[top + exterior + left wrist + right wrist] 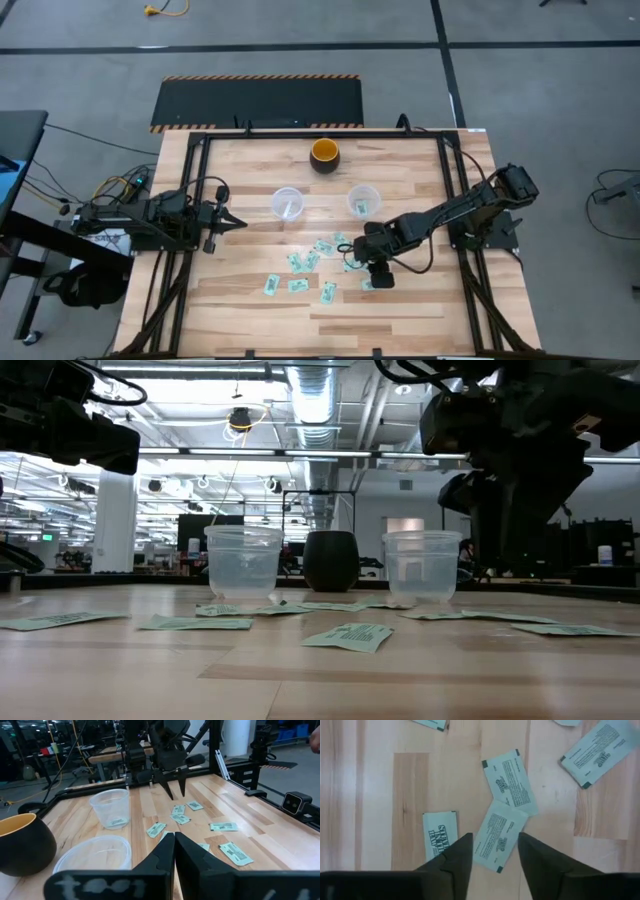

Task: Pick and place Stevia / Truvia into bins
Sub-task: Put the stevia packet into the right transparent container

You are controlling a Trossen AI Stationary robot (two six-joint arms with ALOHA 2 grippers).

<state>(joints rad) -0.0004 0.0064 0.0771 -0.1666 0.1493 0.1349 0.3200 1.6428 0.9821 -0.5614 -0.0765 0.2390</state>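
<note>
Pale green Stevia sachets (300, 262) lie scattered across the near middle of the wooden table (240, 300), and the right gripper (494, 851) hangs over them with its fingers parted and empty, straddling one sachet (500, 836) whose far end touches or overlaps a neighbour. The step in hand looks like a pick from the pile; the next move calls for a straight descent so the fingers close on that one packet alone, without catching the neighbour. The left gripper (238, 221) waits at the left side of the table, fingers pressed shut on nothing. Two clear cups serve as bins: the left cup (288, 204) and the right cup (364, 202), each seeming to hold a sachet already. Roughly eight packets remain loose on the wood, though overlaps make the count uncertain. One dark bowl (325, 155) with an orange inside stands beyond the cups.
</note>
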